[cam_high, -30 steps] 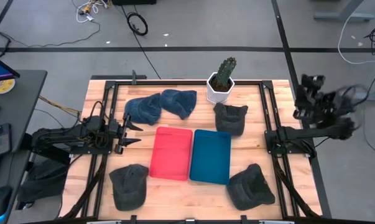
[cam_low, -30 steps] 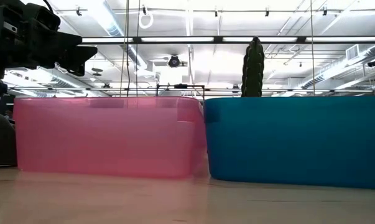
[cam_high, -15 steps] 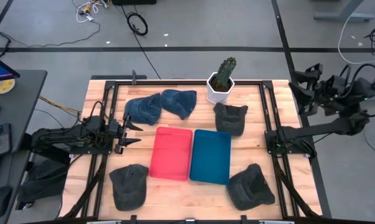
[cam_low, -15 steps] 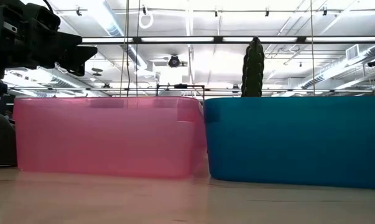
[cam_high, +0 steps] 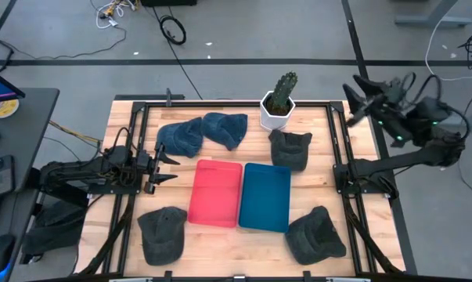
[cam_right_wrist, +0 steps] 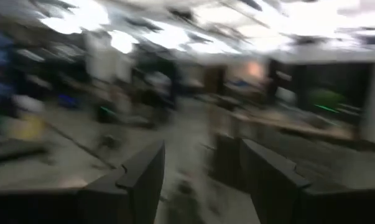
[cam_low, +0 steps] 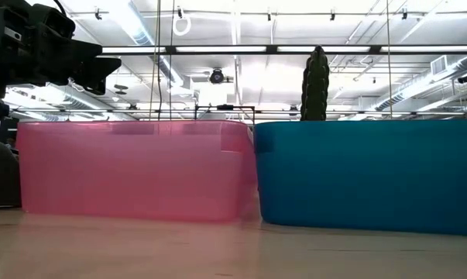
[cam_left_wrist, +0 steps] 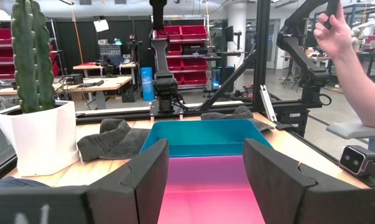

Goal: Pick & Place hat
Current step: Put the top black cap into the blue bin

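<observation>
Raised high near the tabletop's (cam_high: 118, 117) far right corner, the right gripper (cam_high: 359, 98) spreads empty fingers out toward the room; the left gripper (cam_high: 163, 167) waits, fingers apart.

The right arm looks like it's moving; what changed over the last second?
The right hand swung from beyond the table's right edge toward the back right corner, raised, open and empty. The left hand stayed beside the red bin. The hats and both bins haven't moved.
</observation>
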### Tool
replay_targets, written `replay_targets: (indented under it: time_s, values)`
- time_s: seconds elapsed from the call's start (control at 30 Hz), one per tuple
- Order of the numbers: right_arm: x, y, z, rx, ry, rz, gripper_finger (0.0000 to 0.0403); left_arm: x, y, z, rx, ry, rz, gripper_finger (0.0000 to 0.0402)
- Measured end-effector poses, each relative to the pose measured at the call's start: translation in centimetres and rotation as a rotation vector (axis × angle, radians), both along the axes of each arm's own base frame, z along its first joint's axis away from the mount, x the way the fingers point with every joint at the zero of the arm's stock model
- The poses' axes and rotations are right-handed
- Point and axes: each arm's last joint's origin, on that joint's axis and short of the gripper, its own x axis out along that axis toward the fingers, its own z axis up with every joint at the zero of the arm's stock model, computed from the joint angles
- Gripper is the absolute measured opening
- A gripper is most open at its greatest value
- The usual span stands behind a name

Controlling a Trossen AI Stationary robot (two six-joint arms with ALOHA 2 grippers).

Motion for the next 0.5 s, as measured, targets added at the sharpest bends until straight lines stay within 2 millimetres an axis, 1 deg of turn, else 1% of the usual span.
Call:
replay_targets:
  time_s: [0.1,0.27,0.4,0.5]
  values:
    - [1.2,-0.1,0.1,0.025,0.044,-0.096,0.0212,0.0,0.0,0.0,0.000,0.000,0.000,0.0211]
    - [2.7,0.0,0.4,0.037,0.059,-0.100,0.0212,0.0,0.0,0.0,0.000,0.000,0.000,0.0211]
    - [3.3,0.0,0.6,0.036,0.095,-0.121,0.0212,0.0,0.0,0.0,0.000,0.000,-0.001,0.0211]
    - [3.4,0.0,0.9,0.073,0.140,-0.153,0.0212,0.0,0.0,0.0,0.000,0.000,0.000,0.0211]
